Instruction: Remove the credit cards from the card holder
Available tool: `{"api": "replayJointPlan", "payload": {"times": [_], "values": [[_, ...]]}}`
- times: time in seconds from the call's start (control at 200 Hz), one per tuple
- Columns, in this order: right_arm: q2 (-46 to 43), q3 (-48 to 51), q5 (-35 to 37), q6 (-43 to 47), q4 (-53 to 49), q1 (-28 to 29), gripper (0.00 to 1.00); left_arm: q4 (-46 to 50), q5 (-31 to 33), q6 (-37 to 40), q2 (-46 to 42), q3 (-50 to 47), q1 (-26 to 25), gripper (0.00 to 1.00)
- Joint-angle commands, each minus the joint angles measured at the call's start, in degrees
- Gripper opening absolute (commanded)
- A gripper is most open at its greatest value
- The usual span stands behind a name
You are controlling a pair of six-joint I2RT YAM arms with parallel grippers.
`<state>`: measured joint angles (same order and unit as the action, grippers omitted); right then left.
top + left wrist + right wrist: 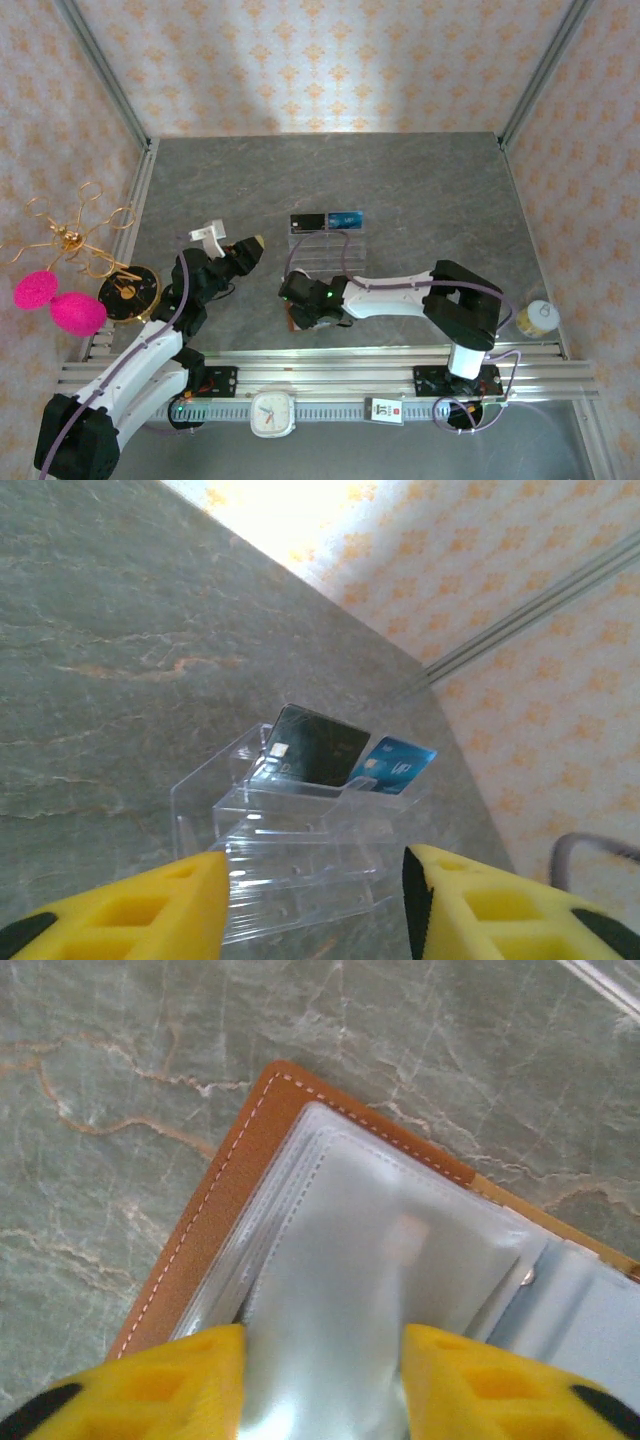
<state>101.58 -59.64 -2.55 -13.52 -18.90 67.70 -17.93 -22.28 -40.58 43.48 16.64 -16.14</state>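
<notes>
Extraction of a card is the step in hand. The card holder point(225, 1210) lies spread open on the grey tabletop point(100, 1110), just ahead of the gap between the two arms' bases, with its brown stitched edge framing a stack of clear sleeves. The right gripper point(322, 1360) is down over it, one yellow finger on each side of a pale, grey-white leaf of clear plastic, a sleeve with no card to be seen in it. The fingers sit right at the leaf's edges, but whether they actually pinch it cannot be told.

The left gripper point(312, 875) hangs off to the left, released and empty. It faces the clear acrylic stand point(300, 830), whose top tier holds a black card point(310, 745) and a blue card point(395, 765).

The task seems to be at an early stage. The next move probably calls for a firm pinch on a card alone and a straight pull along the sleeve. The light wallet could lift or slide with it, so the left gripper may need to pin the leather down.
</notes>
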Motion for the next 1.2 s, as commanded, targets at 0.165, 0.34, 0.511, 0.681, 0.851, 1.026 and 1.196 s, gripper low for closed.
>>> {"api": "replayJointPlan", "payload": {"times": [0.165, 0.34, 0.511, 0.681, 0.851, 1.026, 1.196], "values": [[0.49, 1.80, 2.58, -3.78, 2.21, -0.52, 0.01, -0.96, -0.76, -1.19, 3.68, -2.33, -5.59, 0.36], [-5.69, 7.13, -2.71, -8.57, 12.24, -3.44, 0.00, -4.22, -1.15, -2.88, 9.69, -4.42, -11.55, 0.11], [-7.20, 9.22, -5.63, -9.90, 15.77, -4.51, 0.00, -5.79, -2.59, -2.93, 14.71, -4.65, -16.12, 0.00], [-8.94, 11.21, -5.26, -11.33, 17.91, -4.54, 0.01, -6.18, -3.53, -2.76, 21.45, -3.17, -19.18, 0.00], [-14.61, 14.37, -2.47, -12.07, 19.69, -4.51, 0.18, -4.77, -3.97, -1.88, 26.38, -1.21, -19.71, 0.00], [-24.42, 19.62, 6.06, -15.41, 17.92, -4.60, 0.45, -6.59, -6.43, -1.88, 30.20, 2.42, -22.49, 0.00], [-33.28, 24.42, 10.86, -18.46, 15.31, -5.54, 0.45, -5.51, -8.44, -1.27, 38.01, 9.34, -27.52, 0.00]]}}
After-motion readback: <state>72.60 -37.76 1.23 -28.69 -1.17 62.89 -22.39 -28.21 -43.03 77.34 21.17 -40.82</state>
